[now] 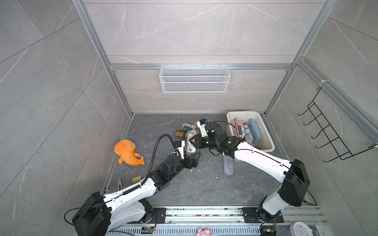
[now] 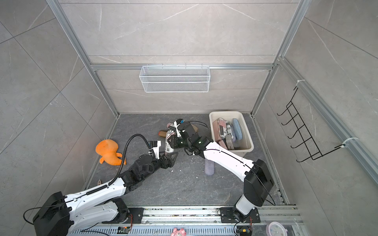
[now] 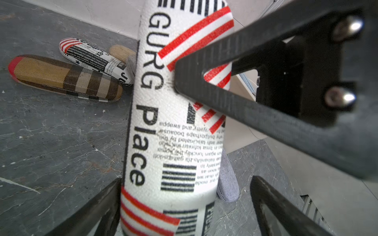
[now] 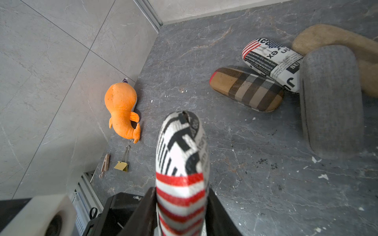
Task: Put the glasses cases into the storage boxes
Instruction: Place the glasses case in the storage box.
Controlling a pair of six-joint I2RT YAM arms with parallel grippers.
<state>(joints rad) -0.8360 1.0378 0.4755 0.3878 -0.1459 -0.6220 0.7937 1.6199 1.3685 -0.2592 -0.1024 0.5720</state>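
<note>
Several cases already lie in the cream plastic storage tub point(image 1: 263, 122) at centre right. The right gripper point(image 4: 181, 204) pinches a newspaper-print glasses case point(image 1: 191, 143) mid-frame, while the left gripper point(image 3: 184, 183) stands wide open around it. Plaid, newsprint, tan, grey and lilac cases remain on the tabletop

Dark marbled tabletop point(image 1: 184, 183) bearing cream tub point(image 1: 270, 143), plaid case point(image 1: 181, 133), lilac case point(image 1: 228, 168), orange plush point(image 1: 127, 152), binder clip point(image 1: 136, 178).
</note>
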